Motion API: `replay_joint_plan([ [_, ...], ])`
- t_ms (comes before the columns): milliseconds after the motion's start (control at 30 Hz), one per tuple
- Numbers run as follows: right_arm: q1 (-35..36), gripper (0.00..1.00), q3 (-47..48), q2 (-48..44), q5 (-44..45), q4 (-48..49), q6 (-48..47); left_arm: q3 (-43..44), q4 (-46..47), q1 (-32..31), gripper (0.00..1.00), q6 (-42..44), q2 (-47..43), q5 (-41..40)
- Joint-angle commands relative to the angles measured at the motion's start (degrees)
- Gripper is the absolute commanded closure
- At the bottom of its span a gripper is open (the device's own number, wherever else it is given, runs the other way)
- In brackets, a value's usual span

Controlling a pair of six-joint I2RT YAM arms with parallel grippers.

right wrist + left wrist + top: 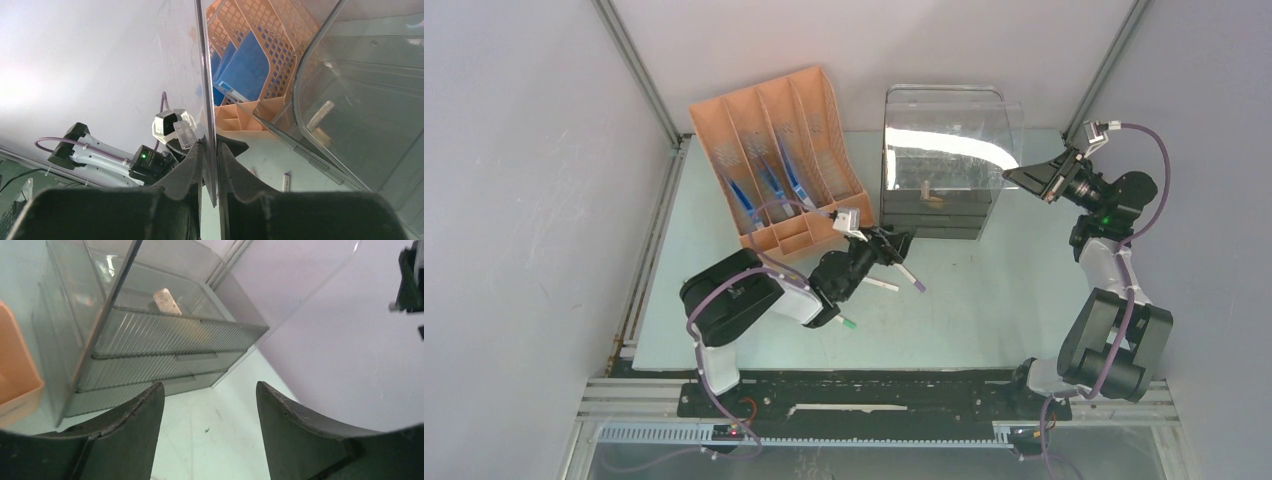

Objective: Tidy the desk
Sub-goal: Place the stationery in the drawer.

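The pale mint-green desk (994, 300) carries a clear drawer unit (936, 205) at the back centre. Its clear lid (954, 125) stands raised. My right gripper (1022, 178) is shut on the lid's right edge; in the right wrist view the clear panel (202, 75) runs down between my fingers (186, 167). A small whitish block (923, 188) lies in the unit's top tray, also in the left wrist view (166, 301). My left gripper (902, 243) is open and empty, well above the desk (210, 430) in front of the drawers (150, 365).
An orange file rack (774, 150) with blue folders (245, 70) stands at back left. A purple-capped pen (908, 273), a white pen (880, 285) and a green-capped pen (846, 323) lie by my left arm. Grey walls enclose both sides.
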Motion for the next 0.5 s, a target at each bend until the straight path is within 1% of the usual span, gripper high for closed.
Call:
replay_joint_plan([
  [0,0.53,0.80,-0.13,-0.33,0.62,-0.11,-2.29,-3.97,8.22,-0.20,0.27,10.87,-5.38,4.94],
  [33,0.59,0.80,-0.12,-0.40,0.66,-0.25,-2.44,-5.01,9.28,-0.14,0.26,12.75,-6.01,5.69],
  [100,0.60,0.80,-0.16,-0.50,0.65,-0.66,-2.87,-6.70,10.83,0.15,0.20,14.49,-6.98,6.33],
  [167,0.60,0.80,-0.12,-0.62,0.67,-1.23,-3.44,-7.53,11.34,1.15,0.13,15.06,-7.62,9.39],
  [233,0.51,0.80,-0.15,-0.77,0.69,-1.75,-3.84,-7.24,11.62,2.70,0.08,13.09,-7.49,13.96],
  [300,0.51,0.80,-0.12,-0.84,0.67,-2.17,-4.27,-6.09,11.72,4.41,0.06,8.55,-6.91,18.56],
  [333,0.52,0.80,-0.11,-0.94,0.66,-2.33,-4.47,-5.51,11.73,5.08,0.02,6.60,-6.62,20.06],
  [400,0.42,0.80,-0.16,-0.99,0.57,-2.77,-4.85,-4.42,11.77,5.87,0.00,3.97,-6.44,20.98],
  [467,0.42,0.80,-0.12,-0.99,0.29,-2.90,-5.29,-3.76,11.73,5.99,0.00,3.93,-6.75,20.44],
])
